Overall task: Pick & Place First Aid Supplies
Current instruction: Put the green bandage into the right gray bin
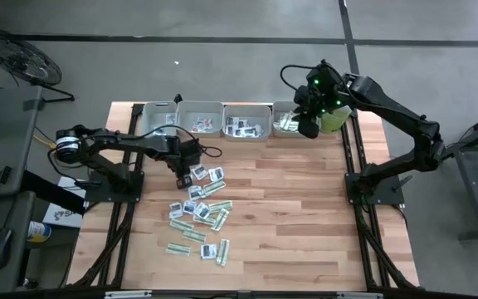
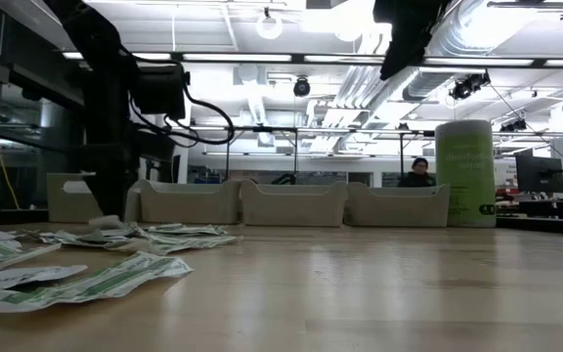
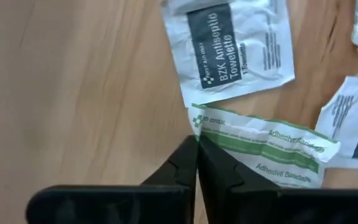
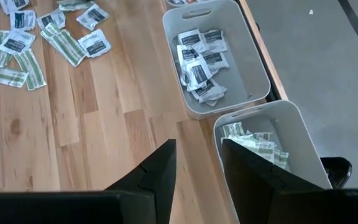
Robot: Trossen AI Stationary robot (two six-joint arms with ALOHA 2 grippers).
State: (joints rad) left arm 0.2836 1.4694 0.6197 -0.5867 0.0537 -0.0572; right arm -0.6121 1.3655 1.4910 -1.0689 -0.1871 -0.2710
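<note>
Two dark jointed arms; black cables looped alongside; green lights glowing on the right wrist.

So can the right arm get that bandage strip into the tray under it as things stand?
Not yet: the right gripper is open and empty above the end tray. The left gripper is shut at the edge of a bandage strip in the pile.

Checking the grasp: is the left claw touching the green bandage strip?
Touching. In the left wrist view the shut left claw pinches the corner of the bandage strip, no gap between them.
</note>
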